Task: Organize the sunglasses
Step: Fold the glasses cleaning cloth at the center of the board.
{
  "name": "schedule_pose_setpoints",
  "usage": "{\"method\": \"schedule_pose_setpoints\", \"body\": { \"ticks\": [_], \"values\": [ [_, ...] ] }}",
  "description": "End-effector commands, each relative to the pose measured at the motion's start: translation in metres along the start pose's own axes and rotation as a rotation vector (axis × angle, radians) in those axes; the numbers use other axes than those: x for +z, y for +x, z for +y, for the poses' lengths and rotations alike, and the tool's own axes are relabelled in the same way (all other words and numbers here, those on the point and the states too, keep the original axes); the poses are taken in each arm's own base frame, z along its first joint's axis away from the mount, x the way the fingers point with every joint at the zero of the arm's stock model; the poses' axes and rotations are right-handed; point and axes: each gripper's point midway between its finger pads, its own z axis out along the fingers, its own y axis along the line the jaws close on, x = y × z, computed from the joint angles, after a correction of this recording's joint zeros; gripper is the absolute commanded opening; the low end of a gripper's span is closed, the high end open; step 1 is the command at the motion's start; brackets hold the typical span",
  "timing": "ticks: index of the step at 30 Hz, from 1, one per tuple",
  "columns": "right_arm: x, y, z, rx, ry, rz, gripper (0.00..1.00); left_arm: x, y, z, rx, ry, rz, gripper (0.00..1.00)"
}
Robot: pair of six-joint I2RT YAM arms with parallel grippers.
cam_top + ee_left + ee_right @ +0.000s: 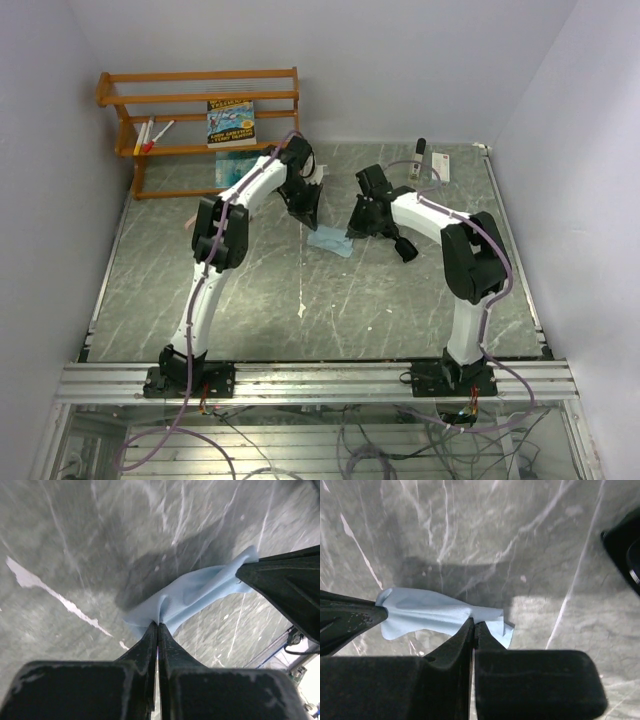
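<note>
Pinching opposite ends of a light-blue soft cloth (195, 592), left end effector (158, 624) and right end effector (473, 621) both clamped tight

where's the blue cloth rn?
Top view: the blue cloth is at the centre-back of the table, strung between the left gripper and the right gripper. Each wrist view shows closed fingers pinching one end.

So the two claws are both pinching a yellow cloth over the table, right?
Not quite. The cloth is light blue, not yellow; both wrist views show that clearly. The rest is right: the left claw and the right claw are each shut on a part of it, over the table.
</note>
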Motion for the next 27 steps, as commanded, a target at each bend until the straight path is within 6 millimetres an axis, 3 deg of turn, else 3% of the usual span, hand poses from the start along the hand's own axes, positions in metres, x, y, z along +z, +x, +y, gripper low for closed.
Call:
{"method": "schedule_pose_setpoints", "body": {
  "ticks": [1,5,12,17,22,27],
  "values": [
    [-0.002,-0.031,0.005,-0.038,-0.035,-0.045,0.00,-0.019,-0.020,-0.010,0.016,0.023,-0.041,0.07],
    [-0.013,-0.039,0.014,-0.062,-0.066,-0.055,0.00,-0.032,-0.020,-0.024,0.037,0.066,-0.061,0.07],
    [-0.047,-0.032,0.029,-0.054,-0.147,-0.081,0.00,-0.042,0.030,-0.023,0.070,0.050,0.026,0.07],
    [-0.069,-0.015,0.042,-0.065,-0.159,-0.099,0.00,-0.065,0.051,-0.045,0.115,0.128,0.031,0.07],
    [-0.091,0.022,0.056,-0.103,-0.142,-0.100,0.00,-0.096,0.070,-0.062,0.194,0.114,0.021,0.07],
    [-0.113,0.051,0.061,-0.101,-0.129,-0.116,0.00,-0.109,0.101,-0.074,0.205,0.111,0.019,0.07]
  ]
}}
